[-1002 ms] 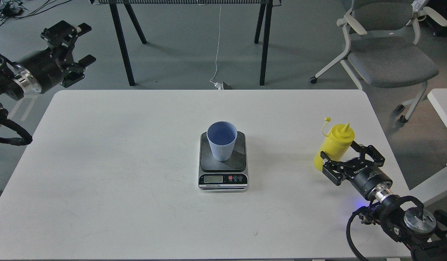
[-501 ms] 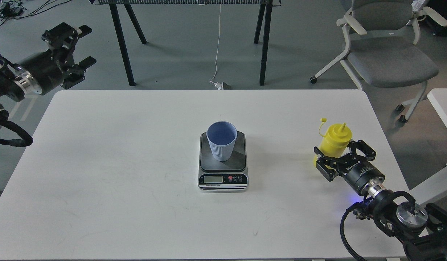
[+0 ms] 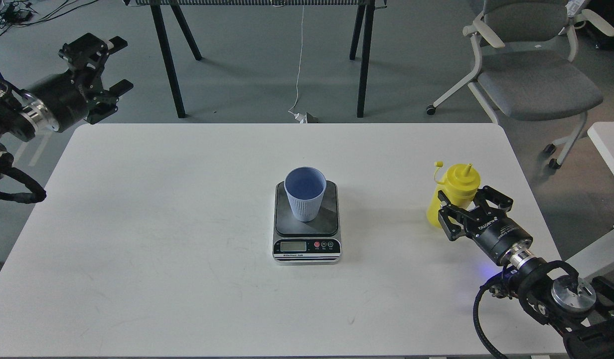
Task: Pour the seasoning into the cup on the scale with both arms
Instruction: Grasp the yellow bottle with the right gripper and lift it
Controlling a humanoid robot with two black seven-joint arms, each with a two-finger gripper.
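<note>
The yellow seasoning bottle stands upright near the table's right edge, its small cap hanging off to the left. My right gripper comes in from the lower right and its two fingers are closed on the bottle's upper body from both sides. The light blue ribbed cup stands upright on the dark platform of the scale at the table's middle, well left of the bottle. My left gripper is open and empty, held in the air beyond the table's far left corner.
The white table carries only the scale, cup and bottle. Behind it stand black table legs and a hanging white cable. A grey office chair is at the back right, and another white surface at the right edge.
My right gripper's fingers have closed in around the bottle, and the bottle has shifted left and slightly away with it. My left gripper has barely moved.
</note>
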